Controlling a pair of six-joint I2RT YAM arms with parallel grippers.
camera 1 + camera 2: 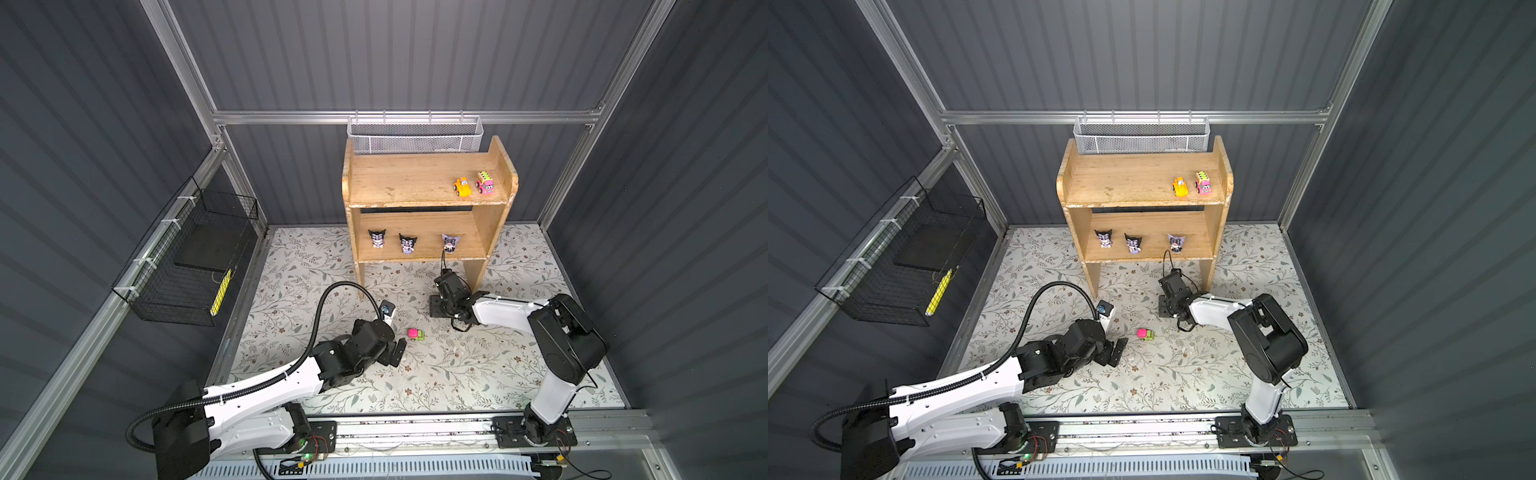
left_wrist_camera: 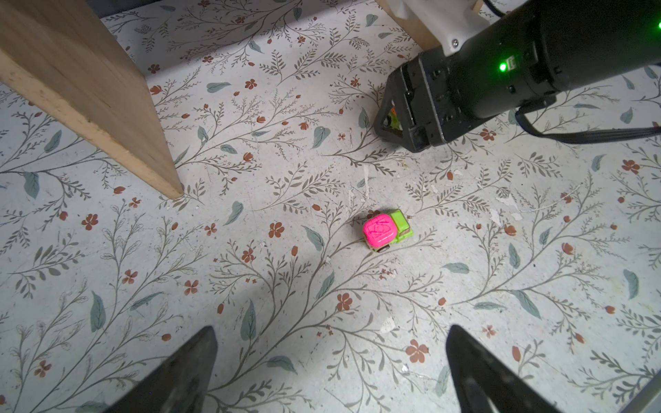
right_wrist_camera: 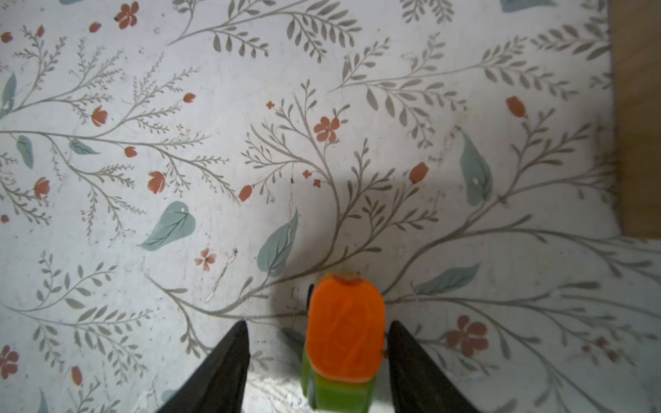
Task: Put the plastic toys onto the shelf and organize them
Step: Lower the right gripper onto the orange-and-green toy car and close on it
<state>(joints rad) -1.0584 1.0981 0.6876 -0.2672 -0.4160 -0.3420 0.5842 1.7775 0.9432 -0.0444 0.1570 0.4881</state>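
- Shelf (image 1: 395, 178) held five toys: three figurines (image 1: 408, 243) in a row on its lower tier, two cars (image 1: 462, 187) side by side at the right end of its top tier, seemingly sorted by kind.
- Your right gripper (image 3: 317, 325) sat low in front of the shelf's right leg, jaws astride the orange car (image 3: 345, 329): one finger (image 3: 411, 364) at its side, the other apart from it, so not yet clamped.
- Straddling its sides probably set up a steady pinch.
- Your left gripper (image 2: 331, 328) hung further out from the shelf, jaws wide apart, facing the pink car (image 2: 386, 230) loose on the mat (image 2: 250, 161).
- Both cars likely belonged on the top tier.
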